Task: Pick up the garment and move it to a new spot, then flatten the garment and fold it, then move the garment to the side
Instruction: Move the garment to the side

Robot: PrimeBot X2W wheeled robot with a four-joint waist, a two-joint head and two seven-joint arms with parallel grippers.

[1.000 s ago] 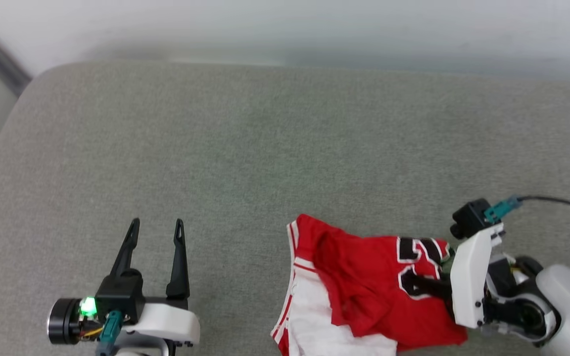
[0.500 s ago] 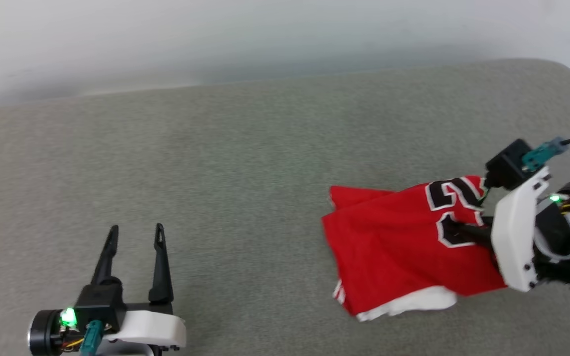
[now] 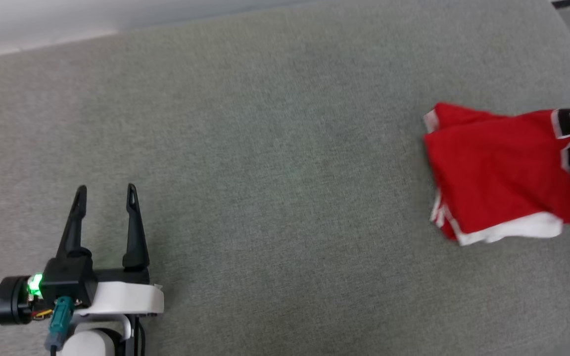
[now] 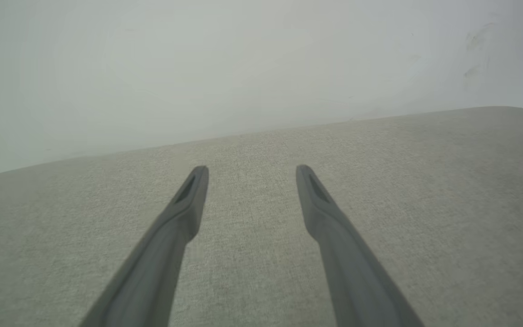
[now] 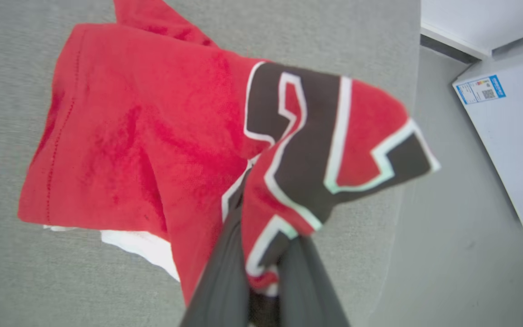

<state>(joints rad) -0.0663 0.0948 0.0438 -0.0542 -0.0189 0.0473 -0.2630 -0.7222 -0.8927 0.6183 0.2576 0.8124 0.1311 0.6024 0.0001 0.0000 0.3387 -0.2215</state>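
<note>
Garment [image 5: 143,127] red, black numeral seemingly 2, pinched by right gripper [image 5: 263,259], left gripper [image 3: 106,190] wide

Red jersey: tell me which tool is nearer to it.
Right. The right tool is shut on the red jersey; the left tool stands open over the grey cushion, far to its left.

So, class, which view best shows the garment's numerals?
Right wrist view: the numerals on the garment are close and large. The head view cuts them off at its right edge. The left wrist view faces grey cushion.
</note>
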